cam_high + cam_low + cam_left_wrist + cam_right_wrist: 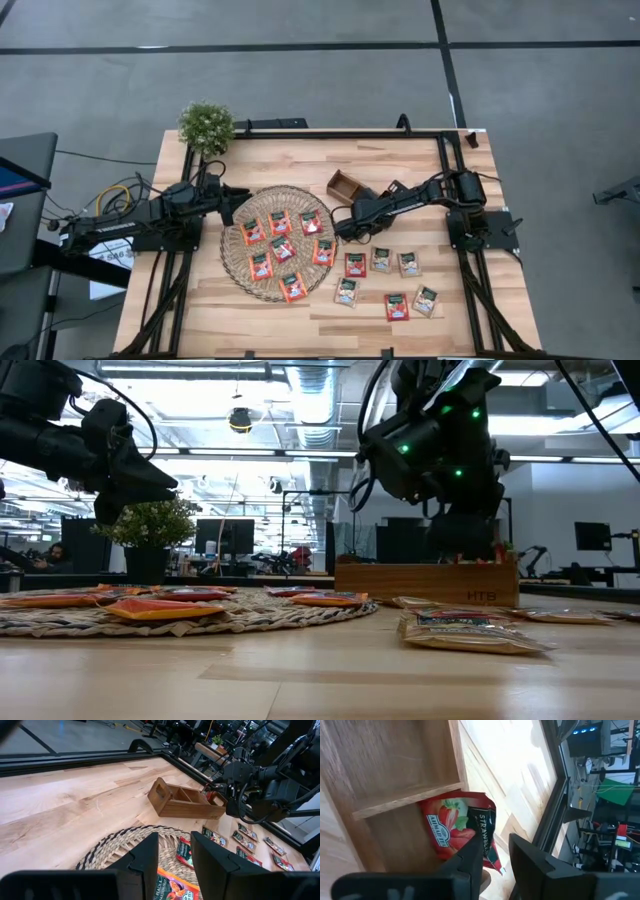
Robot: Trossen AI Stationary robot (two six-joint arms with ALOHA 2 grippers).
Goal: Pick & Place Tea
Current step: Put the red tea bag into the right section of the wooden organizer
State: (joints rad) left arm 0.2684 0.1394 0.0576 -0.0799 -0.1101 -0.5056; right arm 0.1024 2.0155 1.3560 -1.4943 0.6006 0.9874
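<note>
Several red-orange tea sachets lie flat on the round wicker mat. More red and green-and-pale sachets lie on the table near the mat's right side. One red sachet lies crumpled in an end compartment of the wooden tray, with one edge up against the tray wall. My right gripper hovers open just above that sachet, over the tray's right end. My left gripper is open and empty above the mat's far-left rim.
A small potted plant stands at the table's far-left corner. The black frame rails run along the table's sides. Bare wood lies between the mat and the far edge. The tray's other compartments hold nothing that I can see.
</note>
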